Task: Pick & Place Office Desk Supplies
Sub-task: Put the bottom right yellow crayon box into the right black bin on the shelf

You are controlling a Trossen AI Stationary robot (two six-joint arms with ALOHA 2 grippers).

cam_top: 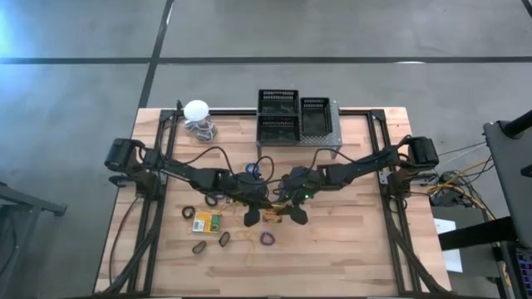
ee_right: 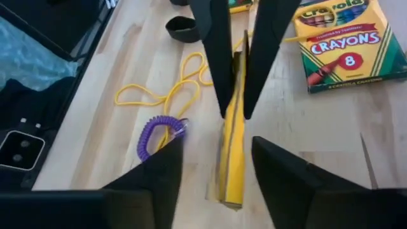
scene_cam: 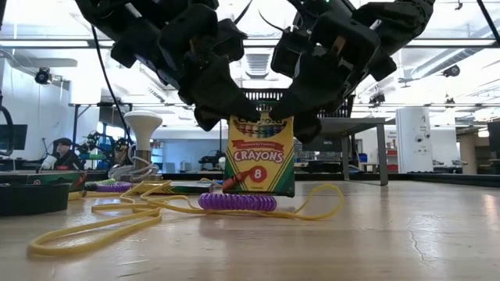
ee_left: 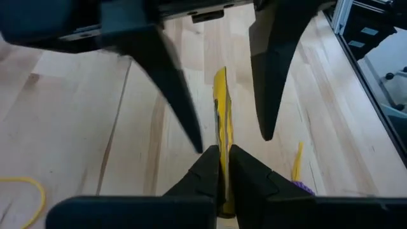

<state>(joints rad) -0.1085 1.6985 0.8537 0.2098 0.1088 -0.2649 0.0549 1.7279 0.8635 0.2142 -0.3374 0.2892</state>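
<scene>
A yellow-and-green crayon box (scene_cam: 260, 156) stands upright at the table's middle, between my two grippers. My left gripper (ee_left: 220, 149) is shut on it. My right gripper (ee_right: 219, 140) is open, one finger on each side of the box (ee_right: 232, 146) and apart from it. A second crayon box (ee_right: 343, 41) lies flat on the table, to the left in the high view (cam_top: 206, 222). A purple coiled band (ee_right: 152, 137) and a long yellow band (ee_right: 165, 95) lie on the wood beside the held box. Black mesh bins (cam_top: 278, 116) sit on the grey stand at the far edge. My left gripper pinches the crayon box near its top edge (ee_left: 220, 130) between its two fingers, one on each broad face. The fingers slant down from the table's left side. The box stays upright below them; I cannot tell whether its bottom rests on the table.
Dark loops (cam_top: 199, 247) and a purple loop (cam_top: 267, 239) lie toward the near edge. A blue loop (cam_top: 253, 169) lies behind the grippers. A white ball with a coiled cord (cam_top: 197, 110) stands at the far left. Bare wood stretches to the right (cam_top: 357, 241).
</scene>
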